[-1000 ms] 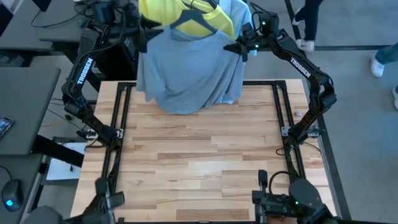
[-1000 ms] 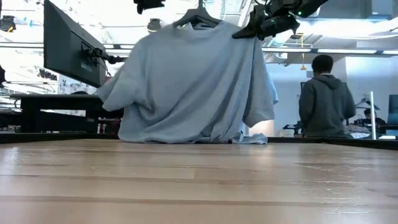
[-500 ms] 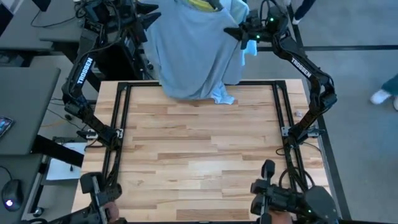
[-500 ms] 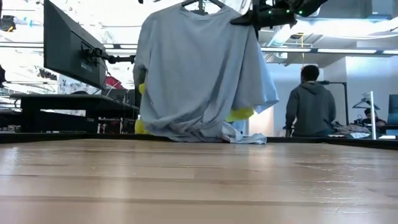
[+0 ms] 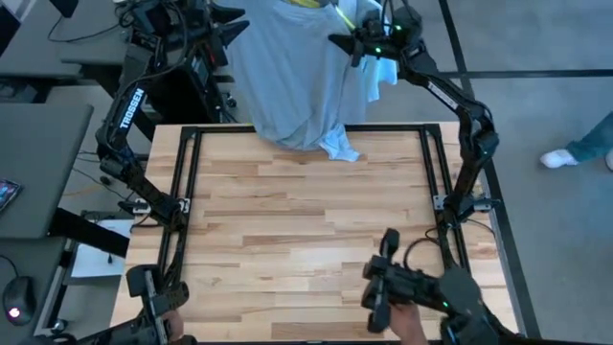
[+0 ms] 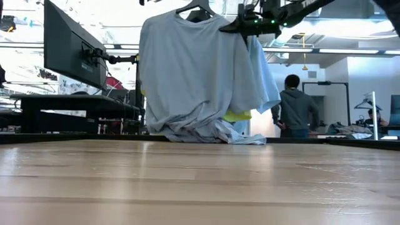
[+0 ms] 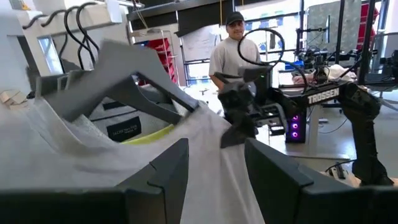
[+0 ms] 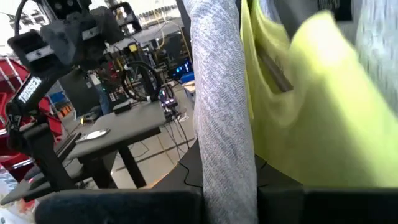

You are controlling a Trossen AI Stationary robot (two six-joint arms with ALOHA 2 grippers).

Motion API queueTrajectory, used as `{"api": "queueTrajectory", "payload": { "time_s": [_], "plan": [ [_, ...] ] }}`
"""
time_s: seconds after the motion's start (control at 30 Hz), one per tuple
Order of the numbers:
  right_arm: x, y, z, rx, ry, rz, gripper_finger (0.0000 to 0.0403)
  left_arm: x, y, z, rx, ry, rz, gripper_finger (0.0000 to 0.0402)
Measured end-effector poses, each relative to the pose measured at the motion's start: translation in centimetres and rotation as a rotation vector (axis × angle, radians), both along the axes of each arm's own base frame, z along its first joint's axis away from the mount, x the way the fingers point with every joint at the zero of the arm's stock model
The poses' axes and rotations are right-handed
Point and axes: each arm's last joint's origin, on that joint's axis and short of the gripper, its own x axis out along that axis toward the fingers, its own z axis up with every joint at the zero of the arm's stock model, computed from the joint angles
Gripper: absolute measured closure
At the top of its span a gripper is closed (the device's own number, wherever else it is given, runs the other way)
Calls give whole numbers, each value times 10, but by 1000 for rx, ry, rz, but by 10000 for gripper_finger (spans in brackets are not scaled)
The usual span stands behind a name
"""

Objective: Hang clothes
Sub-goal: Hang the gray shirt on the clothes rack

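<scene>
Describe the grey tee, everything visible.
The grey tee is plain soft knit with short sleeves, draped on a black hanger at the far edge of the table. It hangs mostly upright, its hem bunched on the tabletop. The right claw is shut on its shoulder fabric. The yellow tee and blue shirt hang behind, touching it.

You have a light wood-plank table (image 5: 306, 230) with a black frame (image 5: 188, 172) along its edges. Off its left edge sits a grey desk (image 5: 29, 163). Beyond the far edge, a dark monitor (image 6: 69, 47), bright ceiling lights and a person (image 6: 294, 106) standing.
</scene>
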Motion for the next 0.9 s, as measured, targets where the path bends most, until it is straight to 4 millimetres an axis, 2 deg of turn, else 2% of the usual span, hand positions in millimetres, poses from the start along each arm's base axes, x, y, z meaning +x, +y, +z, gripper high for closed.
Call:
{"api": "queueTrajectory", "payload": {
  "time_s": [0.13, 0.27, 0.63, 0.7, 0.9],
  "plan": [
    [9, -16, -4, -2, 8, 3, 383, 0, 0, -3, -30, 17, 0, 262],
    [15, -25, -17, 36, 49, 19, 383, 0, 0, -7, -51, 43, 0, 262],
    [4, -29, -14, 44, 53, -9, 382, 0, 1, -9, -25, 68, 2, 262],
    [3, -29, -15, 59, 68, -14, 365, 0, 0, -9, -21, 70, 2, 262],
    [-4, -30, -16, 59, 104, -20, 282, 0, 1, -9, -24, 72, 2, 262]
  ]
}}
